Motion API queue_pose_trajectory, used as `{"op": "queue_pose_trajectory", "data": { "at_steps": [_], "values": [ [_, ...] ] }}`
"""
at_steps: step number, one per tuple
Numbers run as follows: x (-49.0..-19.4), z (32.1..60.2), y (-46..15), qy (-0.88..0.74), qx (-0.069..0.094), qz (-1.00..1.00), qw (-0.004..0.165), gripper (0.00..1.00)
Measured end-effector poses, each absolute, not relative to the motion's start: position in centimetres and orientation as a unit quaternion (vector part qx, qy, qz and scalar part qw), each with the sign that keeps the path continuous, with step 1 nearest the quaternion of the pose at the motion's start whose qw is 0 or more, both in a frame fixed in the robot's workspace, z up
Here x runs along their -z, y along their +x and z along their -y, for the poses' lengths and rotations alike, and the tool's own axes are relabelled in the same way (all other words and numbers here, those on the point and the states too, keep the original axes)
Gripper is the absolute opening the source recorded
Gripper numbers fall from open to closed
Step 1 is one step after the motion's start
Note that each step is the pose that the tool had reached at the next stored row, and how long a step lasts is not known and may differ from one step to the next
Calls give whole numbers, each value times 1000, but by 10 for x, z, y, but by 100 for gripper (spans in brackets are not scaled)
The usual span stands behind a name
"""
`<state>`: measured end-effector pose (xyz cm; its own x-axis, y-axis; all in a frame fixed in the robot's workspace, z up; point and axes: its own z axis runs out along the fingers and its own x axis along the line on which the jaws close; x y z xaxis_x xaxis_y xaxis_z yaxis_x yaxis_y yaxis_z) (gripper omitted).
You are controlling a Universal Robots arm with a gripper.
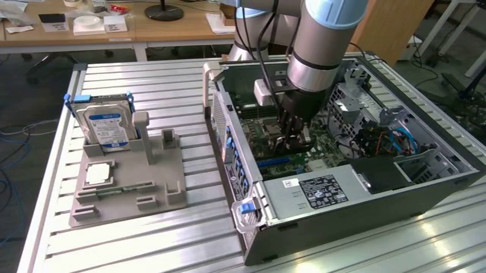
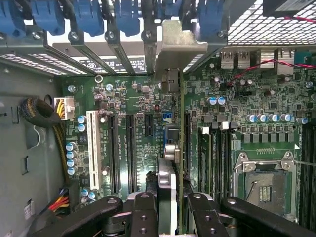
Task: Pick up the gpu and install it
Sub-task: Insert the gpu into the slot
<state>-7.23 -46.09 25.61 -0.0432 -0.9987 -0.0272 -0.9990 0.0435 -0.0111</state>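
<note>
My gripper (image 1: 293, 138) reaches down into the open computer case (image 1: 251, 227), over the green motherboard (image 1: 266, 145). In the wrist view the gripper (image 2: 170, 217) is shut on the gpu (image 2: 167, 182). The card shows edge-on between the black fingers (image 2: 143, 212) and stands upright over the motherboard's slots (image 2: 131, 148). Its pale metal bracket (image 2: 180, 44) sits at the case's rear slot openings, among the blue latches (image 2: 89, 17). Whether the card's edge is seated in a slot is hidden by the card itself.
A grey fixture (image 1: 129, 187) at the exterior view's left holds a silver hard drive (image 1: 106, 128), a small chip (image 1: 99, 173) and a memory stick (image 1: 114, 191). Inside the case are the power supply (image 1: 322, 190), the CPU socket (image 2: 264, 185), a white slot (image 2: 92, 148) and cable bundles (image 2: 44, 113).
</note>
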Motion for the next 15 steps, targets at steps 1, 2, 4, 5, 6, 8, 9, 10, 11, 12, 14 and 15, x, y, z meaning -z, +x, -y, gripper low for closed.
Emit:
{"op": "queue_pose_trajectory", "data": {
  "at_steps": [1,2,4,5,6,8,9,10,11,12,14,15],
  "values": [
    [-255,461,-72,-692,-5,-722,14,28],
    [-255,461,-72,-692,-5,-722,14,28],
    [-254,461,-72,-692,-5,-722,13,28],
    [-254,462,-73,-692,-5,-722,13,28],
    [-254,462,-73,-692,-5,-722,13,28],
    [-253,462,-73,-692,-5,-722,13,28],
    [-253,462,-73,-692,-5,-722,13,28],
    [-252,462,-73,-692,-5,-722,13,28],
    [-252,462,-73,-692,-4,-722,13,28],
    [-251,462,-73,-692,-4,-722,13,28],
    [-250,463,-74,-692,-4,-722,12,28],
    [-250,463,-74,-692,-4,-722,12,28]
  ]
}}
